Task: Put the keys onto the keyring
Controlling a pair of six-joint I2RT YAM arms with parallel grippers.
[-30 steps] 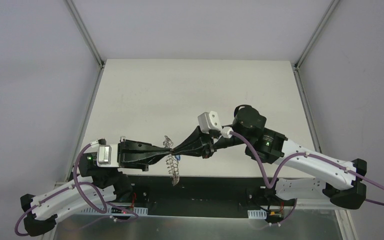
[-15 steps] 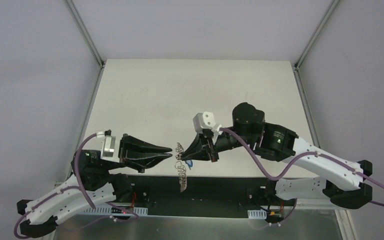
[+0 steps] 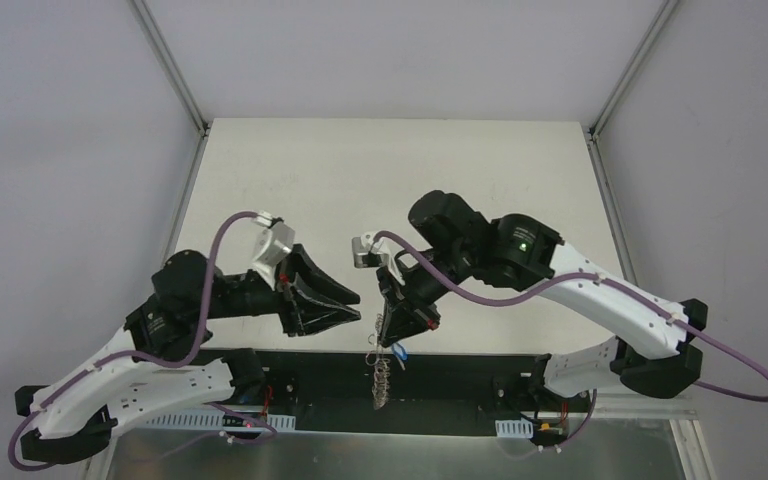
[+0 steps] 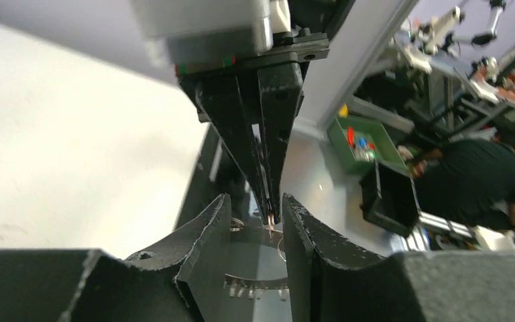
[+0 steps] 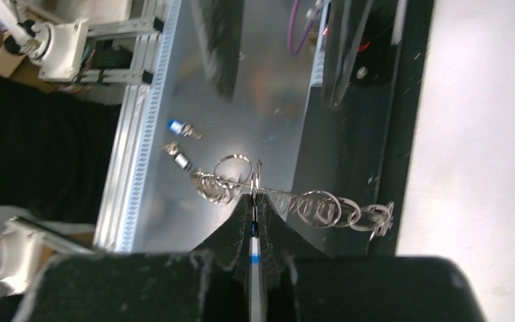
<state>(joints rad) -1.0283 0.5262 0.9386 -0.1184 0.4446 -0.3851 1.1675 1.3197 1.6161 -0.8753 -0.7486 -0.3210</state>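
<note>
- Top external view: a second ago both grippers were joined on the flat grey-brown keyring with its fringe of small silver wire loops (image 3: 381, 372). Now only your right gripper (image 3: 397, 338) has it, turned fingers-down at the near edge of the white desk (image 3: 360, 180). The keyring dangles over the dark strip by the arm bases, not over the desk.
- Your left gripper (image 3: 358, 307) has let go and backed off. Its fingers stand apart and empty, aimed at the right gripper's tip, near it but not touching.
- Right wrist view: the fingers are pressed together on the keyring (image 5: 322, 204), seen edge-on, with loops strung out on both sides of the grasp. A sliver of bright blue between the fingers is probably the blue oval plastic key tag (image 5: 255, 258). The same blue shows just under the tip from above (image 3: 400, 350).
- Left wrist view: the right gripper's closed fingers come down between your open left fingers (image 4: 204, 235), with an arc of the keyring (image 4: 255, 283) below them.
- You cannot tell whether the blue key is threaded on a loop or only pinched against the keyring. The black-tagged key shows in no view.
- My reading is that the keyring has passed to the right side so the left can re-grasp a loop or a key.
- The risk is that a slip here drops everything off the desk, so bring it back over the desk first.
</note>
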